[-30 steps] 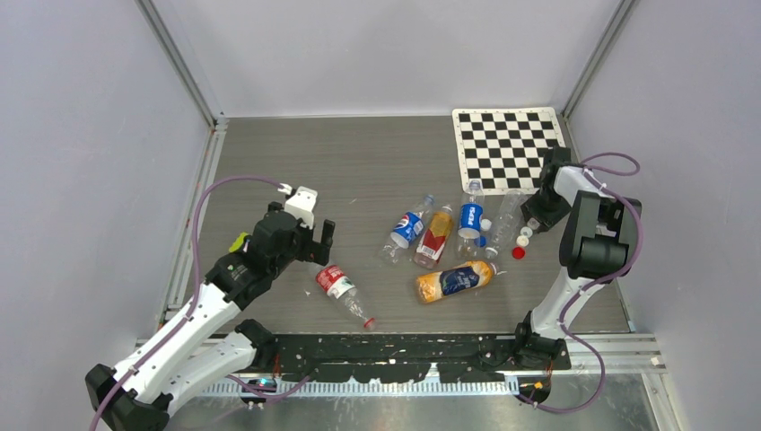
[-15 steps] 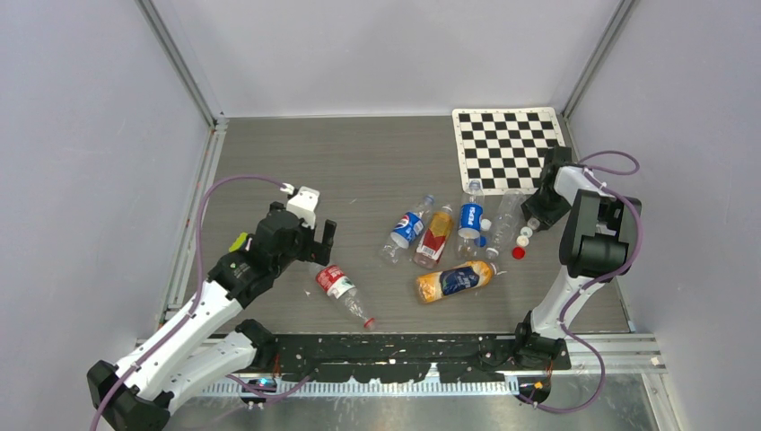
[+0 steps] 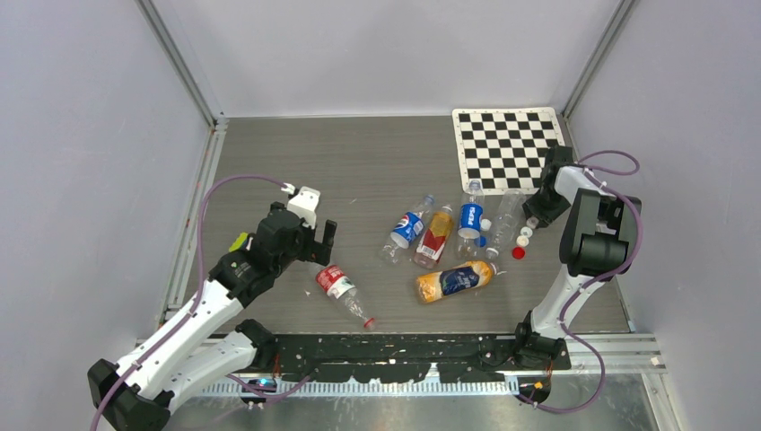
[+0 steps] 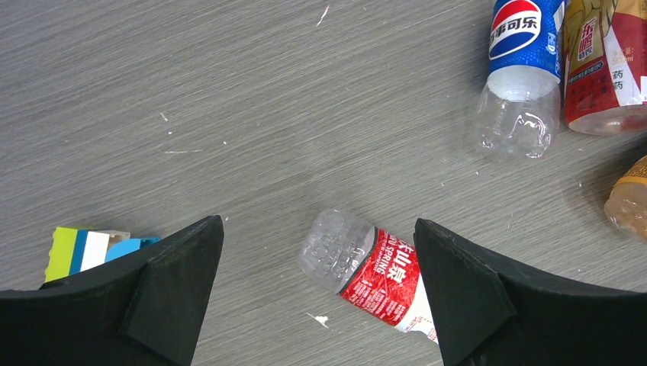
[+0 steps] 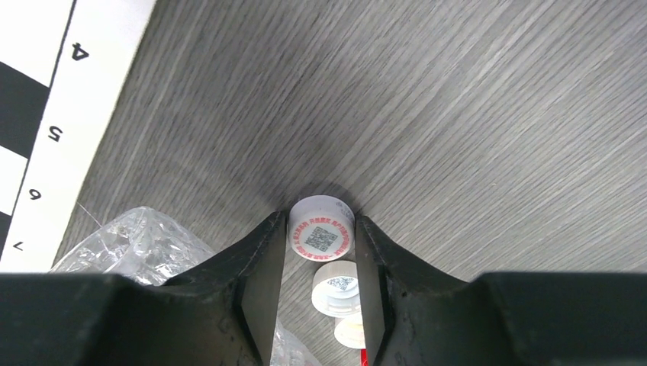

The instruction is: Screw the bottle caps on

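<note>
Grey wood-grain desk (image 3: 359, 171), grey walls (image 3: 395, 54), checkerboard (image 3: 507, 148) far right. Your left claw (image 4: 317, 229) gapes empty over red-labelled bottle (image 4: 374, 271); right claw (image 5: 320, 229) pinches white cap (image 5: 321, 238) beside clear bottle (image 5: 130, 240).

table (image 4: 229, 91): matt grey wood-grain | bottles (image 4: 516, 114): clear glossy plastic | cap (image 5: 321, 227): smooth white plastic | left gripper (image 4: 317, 222): matt black plastic

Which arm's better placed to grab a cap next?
Right. The right gripper straddles a white cap, fingers close on both sides. The left gripper hangs open over the red-label bottle, away from the caps.
</note>
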Robot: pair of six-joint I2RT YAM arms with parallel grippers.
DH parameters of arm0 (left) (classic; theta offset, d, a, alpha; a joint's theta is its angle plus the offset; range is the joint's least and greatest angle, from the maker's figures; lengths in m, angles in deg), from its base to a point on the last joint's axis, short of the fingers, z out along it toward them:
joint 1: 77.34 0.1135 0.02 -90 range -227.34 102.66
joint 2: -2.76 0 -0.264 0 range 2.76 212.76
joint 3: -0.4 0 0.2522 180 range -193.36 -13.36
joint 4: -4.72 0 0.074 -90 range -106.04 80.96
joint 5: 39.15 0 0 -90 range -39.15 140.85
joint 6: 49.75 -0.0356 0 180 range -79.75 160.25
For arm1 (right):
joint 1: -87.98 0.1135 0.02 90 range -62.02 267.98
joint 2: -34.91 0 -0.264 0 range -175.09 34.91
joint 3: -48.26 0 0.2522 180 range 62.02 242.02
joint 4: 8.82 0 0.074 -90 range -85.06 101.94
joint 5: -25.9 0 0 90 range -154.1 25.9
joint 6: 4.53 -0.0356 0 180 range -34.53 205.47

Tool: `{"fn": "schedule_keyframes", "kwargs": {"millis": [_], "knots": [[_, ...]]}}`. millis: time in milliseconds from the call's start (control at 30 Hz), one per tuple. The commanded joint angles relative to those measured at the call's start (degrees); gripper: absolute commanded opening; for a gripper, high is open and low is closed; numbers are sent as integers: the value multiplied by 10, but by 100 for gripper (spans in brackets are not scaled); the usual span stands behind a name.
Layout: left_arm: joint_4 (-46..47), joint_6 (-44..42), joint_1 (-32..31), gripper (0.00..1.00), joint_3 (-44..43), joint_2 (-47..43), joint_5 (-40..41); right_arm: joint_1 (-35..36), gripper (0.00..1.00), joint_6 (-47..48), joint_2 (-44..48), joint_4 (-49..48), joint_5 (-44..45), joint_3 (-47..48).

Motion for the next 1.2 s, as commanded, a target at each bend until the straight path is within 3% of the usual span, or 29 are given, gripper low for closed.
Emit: {"fn": "schedule_keyframes", "kwargs": {"millis": [0, 300, 467, 700, 1000, 1167], "knots": [[10, -9, -1, 100, -6, 0, -1, -4, 42, 6, -1, -13, 1, 14], [12, 6, -1, 100, -13, 2, -19, -4, 29, 5, 43, 11, 5, 13], [15, 38, -2, 100, -27, 6, -67, -3, 22, 6, 121, 54, 11, 7], [15, 102, -2, 100, -62, 35, -111, 11, 20, 1, 271, 117, 19, -16], [-18, 200, -13, 100, -153, 206, -202, 84, 21, -5, 431, 165, -1, -50], [-51, 209, -90, 100, -258, 331, -135, 118, 21, -2, 490, 168, -14, -71]]}}
